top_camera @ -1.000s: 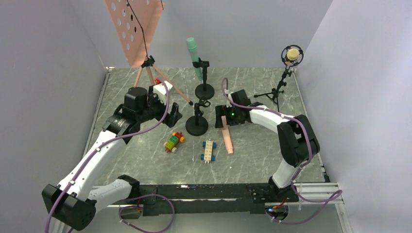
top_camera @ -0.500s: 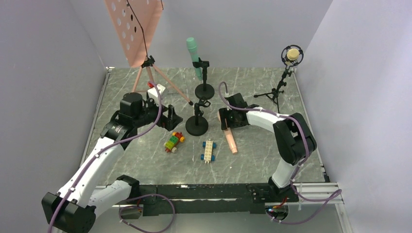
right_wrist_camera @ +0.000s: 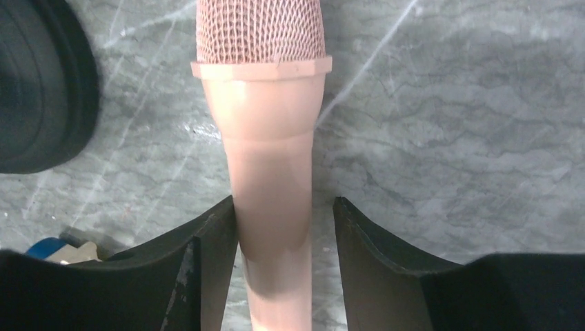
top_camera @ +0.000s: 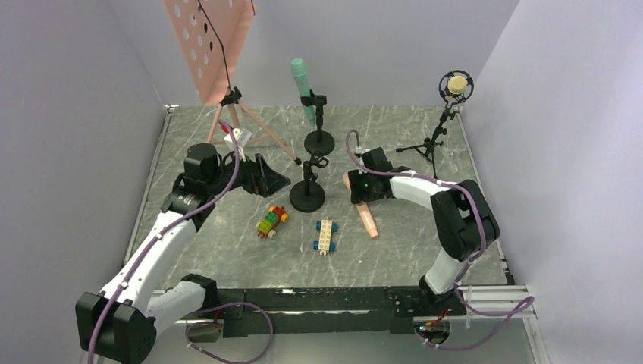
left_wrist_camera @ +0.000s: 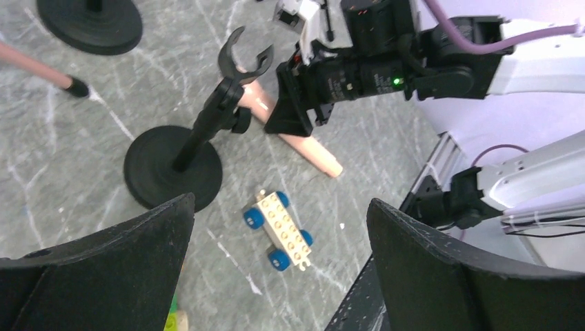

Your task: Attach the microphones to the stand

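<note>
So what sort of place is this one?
Probably a lab test booth: plain grey walls box in a marble-look table, set with props such as a pink music stand and toy cars.

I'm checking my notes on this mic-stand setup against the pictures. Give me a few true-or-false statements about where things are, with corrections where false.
1. The mint green microphone is clipped in the far round-base stand. True.
2. The salmon pink microphone is already clipped in a stand. False: it lies on the table, between the fingers of the right gripper.
3. The clip on the near round-base stand is empty. True.
4. The left gripper holds the pale tan-yellow microphone. False: it is open and empty; that microphone sits in the tripod stand at the far right.
5. The white toy-brick car with blue wheels lies on the table. True.
</note>
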Robot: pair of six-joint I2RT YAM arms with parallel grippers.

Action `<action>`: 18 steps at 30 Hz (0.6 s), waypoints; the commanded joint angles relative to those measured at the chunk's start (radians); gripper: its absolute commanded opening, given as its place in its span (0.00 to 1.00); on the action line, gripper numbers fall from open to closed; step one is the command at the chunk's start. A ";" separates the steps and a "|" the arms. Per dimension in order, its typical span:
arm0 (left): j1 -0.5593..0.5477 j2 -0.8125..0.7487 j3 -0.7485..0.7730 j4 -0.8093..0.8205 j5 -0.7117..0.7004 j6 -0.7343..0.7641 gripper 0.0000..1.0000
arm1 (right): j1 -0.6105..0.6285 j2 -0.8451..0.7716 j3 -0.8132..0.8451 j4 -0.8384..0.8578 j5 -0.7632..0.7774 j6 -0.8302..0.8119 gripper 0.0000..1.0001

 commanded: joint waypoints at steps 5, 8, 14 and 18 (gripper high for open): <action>0.006 0.045 -0.033 0.311 0.157 -0.219 0.99 | -0.052 -0.021 -0.031 -0.034 -0.092 -0.038 0.30; 0.004 0.072 -0.043 0.380 0.186 -0.282 0.99 | -0.088 -0.022 -0.028 -0.026 -0.125 -0.046 0.11; -0.026 0.098 -0.065 0.492 0.200 -0.384 0.99 | -0.186 -0.210 -0.057 0.052 -0.273 -0.130 0.04; -0.100 0.138 -0.021 0.490 0.178 -0.386 0.99 | -0.254 -0.334 -0.089 0.083 -0.563 -0.267 0.01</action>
